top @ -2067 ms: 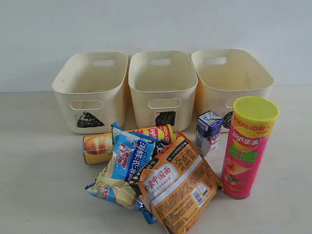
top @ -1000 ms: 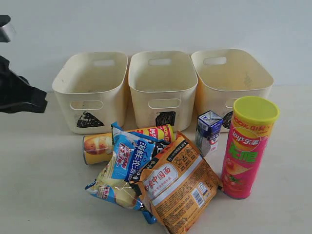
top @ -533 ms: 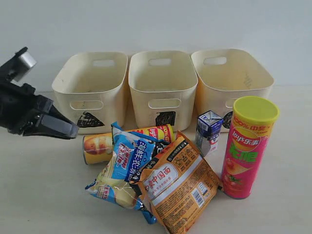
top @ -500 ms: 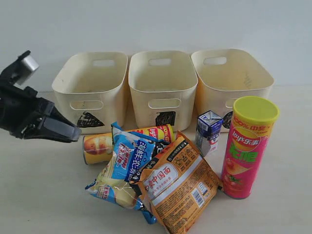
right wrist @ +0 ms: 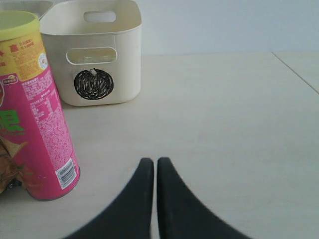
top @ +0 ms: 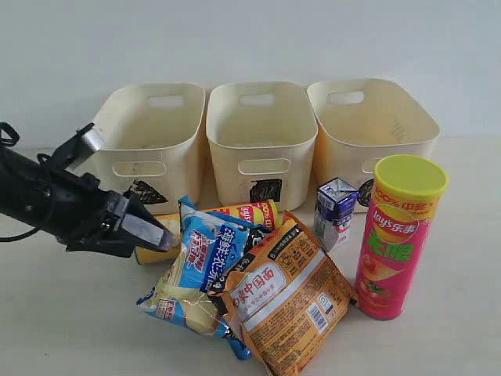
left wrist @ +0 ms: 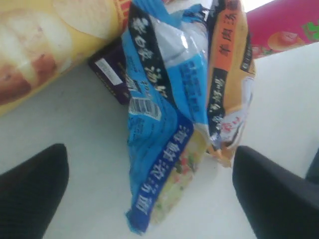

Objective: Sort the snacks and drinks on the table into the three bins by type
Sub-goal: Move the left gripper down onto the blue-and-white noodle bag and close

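Observation:
The snacks lie in a pile at the front. A yellow-and-red tube lies on its side under a blue-and-white bag and beside an orange bag. The pink tube stands upright at the right. The small blue-and-white carton stands before the three bins, marked triangle, square and circle. My left gripper is open at the pile's left edge. In the left wrist view its fingers stand either side of a blue-and-white bag. My right gripper is shut over bare table near the pink tube.
The yellow tube, orange bag and pink tube crowd the left wrist view beyond the bag. The circle bin stands behind the pink tube in the right wrist view. A pale wall rises behind the bins.
My left arm has come in from the left edge, down and to the right, up to the pile. Its jaws have opened. The snacks, carton and bins have not moved.

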Motion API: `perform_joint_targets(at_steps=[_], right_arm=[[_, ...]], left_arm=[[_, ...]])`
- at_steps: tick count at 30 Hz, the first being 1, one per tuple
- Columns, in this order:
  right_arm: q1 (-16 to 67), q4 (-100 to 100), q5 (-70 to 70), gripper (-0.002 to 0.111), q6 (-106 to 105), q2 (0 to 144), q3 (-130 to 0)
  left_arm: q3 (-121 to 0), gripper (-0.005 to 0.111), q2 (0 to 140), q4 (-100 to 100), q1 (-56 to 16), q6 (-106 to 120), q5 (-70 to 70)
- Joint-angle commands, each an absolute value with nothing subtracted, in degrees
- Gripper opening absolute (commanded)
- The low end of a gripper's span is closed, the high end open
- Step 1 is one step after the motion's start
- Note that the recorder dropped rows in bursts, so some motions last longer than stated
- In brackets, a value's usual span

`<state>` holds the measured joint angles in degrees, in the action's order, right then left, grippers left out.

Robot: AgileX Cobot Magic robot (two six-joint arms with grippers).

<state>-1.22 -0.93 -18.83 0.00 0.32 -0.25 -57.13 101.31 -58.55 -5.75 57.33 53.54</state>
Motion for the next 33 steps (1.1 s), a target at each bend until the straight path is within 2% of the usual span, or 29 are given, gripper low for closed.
perform_joint_targets(at_steps=[1, 15, 27, 33], right_arm=[[-1.14, -0.73, -18.45, 0.000, 0.00, 0.00, 0.00], [-1.14, -0.73, -18.45, 0.000, 0.00, 0.00, 0.00], [-1.14, -0.73, -18.45, 0.000, 0.00, 0.00, 0.00], [-1.14, -0.73, -18.45, 0.000, 0.00, 0.00, 0.00]], left_arm=[[-57.45, 0.083, 103.13, -61.56, -8.09, 58.31, 47.58], [-57.45, 0.083, 109.48, -71.15, -13.22, 64.91, 45.48], [-57.45, 0.083, 114.13, -77.46, -13.36, 69.19, 44.81], [-57.45, 0.079, 114.40, -78.40, -13.36, 69.59, 44.11]])
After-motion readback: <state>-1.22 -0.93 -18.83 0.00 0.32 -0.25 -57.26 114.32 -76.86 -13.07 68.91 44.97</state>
